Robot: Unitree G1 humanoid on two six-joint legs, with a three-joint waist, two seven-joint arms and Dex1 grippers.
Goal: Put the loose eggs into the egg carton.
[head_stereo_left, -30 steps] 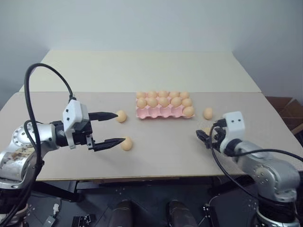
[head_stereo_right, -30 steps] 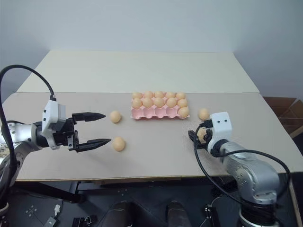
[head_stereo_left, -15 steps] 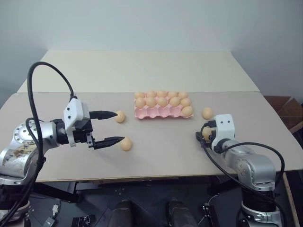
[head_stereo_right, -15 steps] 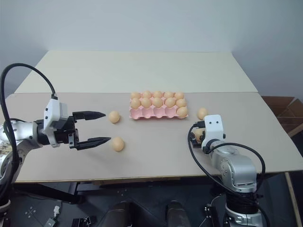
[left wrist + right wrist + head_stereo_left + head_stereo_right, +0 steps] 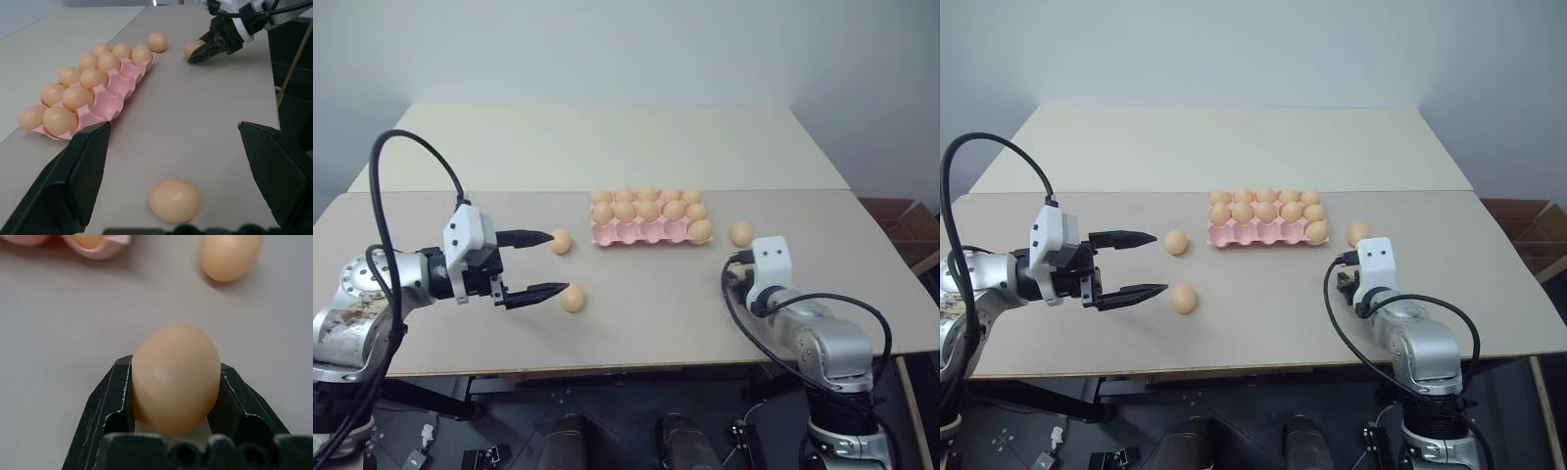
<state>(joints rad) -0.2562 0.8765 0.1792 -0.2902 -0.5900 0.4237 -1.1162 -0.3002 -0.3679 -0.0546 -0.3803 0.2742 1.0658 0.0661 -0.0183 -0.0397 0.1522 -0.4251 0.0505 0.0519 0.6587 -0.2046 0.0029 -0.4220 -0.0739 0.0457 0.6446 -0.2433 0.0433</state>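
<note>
The loose eggs: I see my right hand (image 5: 172,382) has just closed on one egg (image 5: 175,377), apparently still on the tabletop (image 5: 646,313) beside the egg carton (image 5: 646,231); left hand (image 5: 540,264) stays open.

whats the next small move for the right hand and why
Probably lift straight up a little. The right hand has its fingers closed on an egg that sits low over the table. The carton, whose near row has empty cups, lies ahead to its left, so the egg must clear the rim first.
</note>
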